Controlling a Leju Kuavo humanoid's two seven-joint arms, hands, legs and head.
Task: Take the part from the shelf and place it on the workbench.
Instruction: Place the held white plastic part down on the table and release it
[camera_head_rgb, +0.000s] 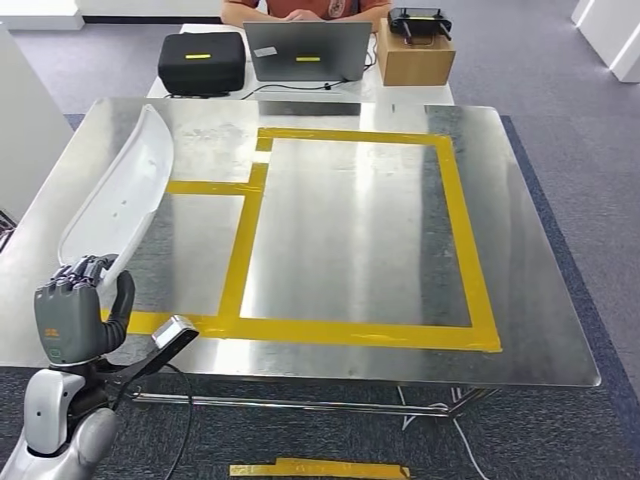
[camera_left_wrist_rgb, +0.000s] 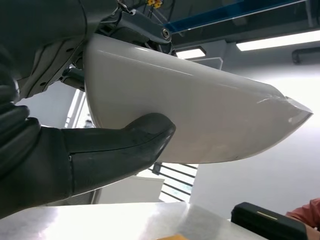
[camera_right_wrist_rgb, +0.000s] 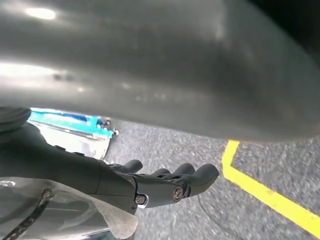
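Left arm rises at the lower left, its hand (camera_head_rgb: 75, 315) gripping, thumb (camera_left_wrist_rgb: 124, 150) pressed underneath; right hand (camera_right_wrist_rgb: 166, 182) hangs with fingers (camera_right_wrist_rgb: 200, 175) stretched apart, holding nothing.

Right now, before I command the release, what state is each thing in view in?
White curved part: held by the left hand, over the workbench's left edge.
Left hand: gripping the part's near end.
Right hand: empty, fingers extended over the floor.
Laptop: lid open.
Black case: closed.
Workbench: yellow-taped rectangle bare.
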